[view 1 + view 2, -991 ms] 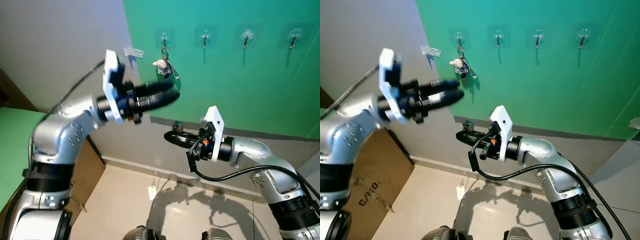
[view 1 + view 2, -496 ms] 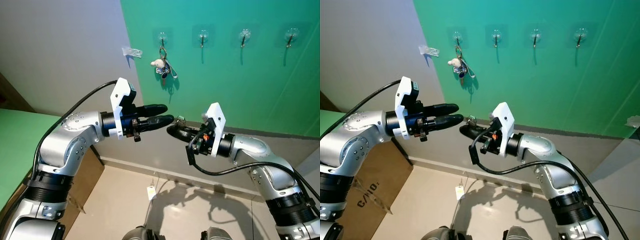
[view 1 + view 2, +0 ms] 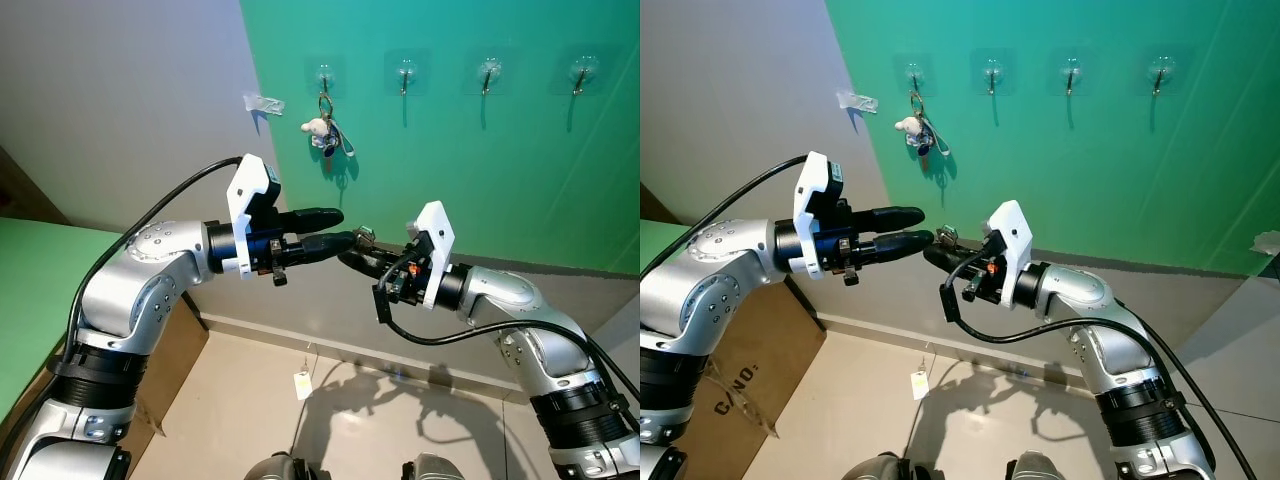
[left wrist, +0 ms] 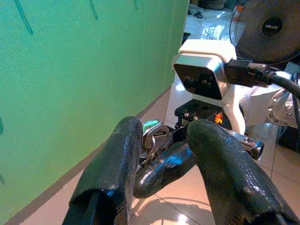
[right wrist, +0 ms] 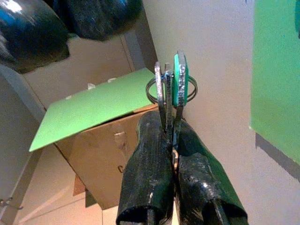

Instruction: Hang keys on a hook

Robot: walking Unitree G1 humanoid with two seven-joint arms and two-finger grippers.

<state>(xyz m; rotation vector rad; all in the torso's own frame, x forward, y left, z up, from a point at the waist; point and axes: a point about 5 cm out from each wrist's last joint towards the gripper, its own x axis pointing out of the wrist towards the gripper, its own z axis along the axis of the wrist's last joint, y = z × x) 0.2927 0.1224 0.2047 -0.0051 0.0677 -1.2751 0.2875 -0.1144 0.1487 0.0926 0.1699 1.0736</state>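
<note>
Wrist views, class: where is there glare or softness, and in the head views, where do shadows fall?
Left wrist view: glare on the floor tiles, and the near black fingers look soft. Right wrist view: the keys pinched in the right gripper are fairly sharp, the left gripper's fingers blurred. Left eye view: the hanging keys cast a shadow on the green wall; arm shadows lie on the floor.

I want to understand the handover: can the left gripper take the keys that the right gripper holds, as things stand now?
Probably yes. The left gripper is open, its fingers just short of the keys, which stick out past the tips of the right gripper that pinches them. Nothing stands between them.
</note>
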